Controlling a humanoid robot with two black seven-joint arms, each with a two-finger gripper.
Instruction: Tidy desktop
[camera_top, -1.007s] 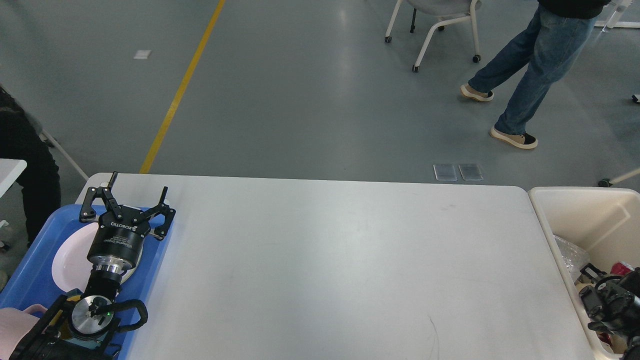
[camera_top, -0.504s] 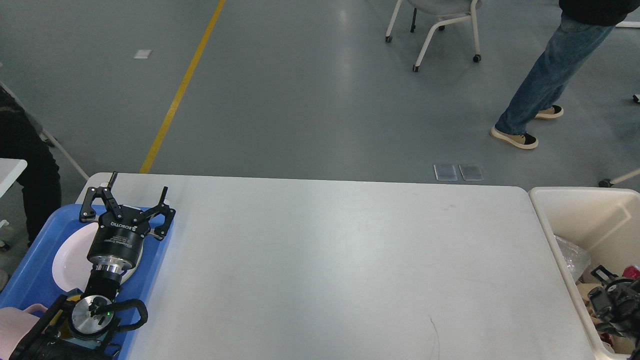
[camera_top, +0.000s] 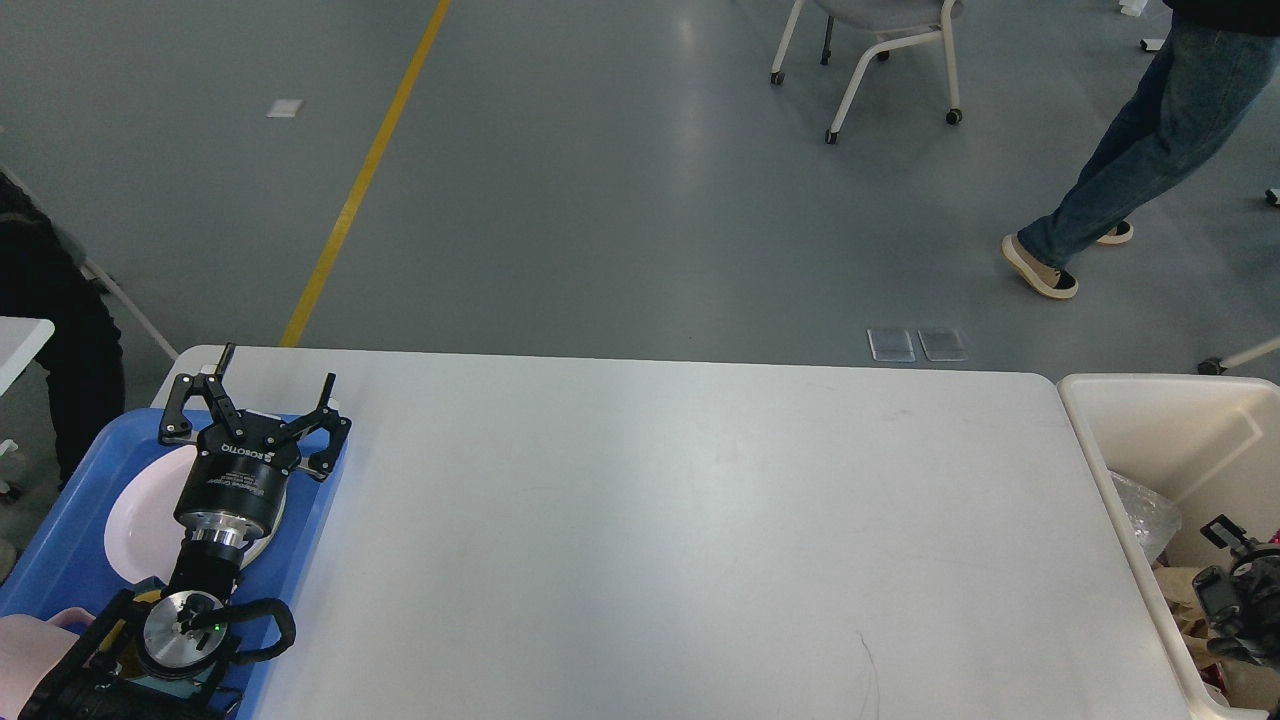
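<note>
The white desktop (camera_top: 700, 520) fills the middle of the head view and its surface is bare. My left gripper (camera_top: 280, 365) hangs open over the far right corner of a blue tray (camera_top: 60, 545), with nothing between its fingers. Under its wrist a pale pink plate (camera_top: 135, 520) lies in the tray. My right gripper (camera_top: 1235, 600) is a dark shape low inside the beige bin (camera_top: 1170, 400) at the right edge. It is partly cut off by the frame, and its fingers cannot be told apart.
The bin holds crumpled clear plastic (camera_top: 1145, 515) and other scraps. A pink item (camera_top: 25, 650) sits at the tray's near left corner. Beyond the table, a person (camera_top: 1150, 140) walks on the grey floor near a wheeled chair (camera_top: 880, 40).
My right gripper has slid to the right and higher inside the bin, toward the frame edge. The person has walked to the right. My left arm has not moved.
</note>
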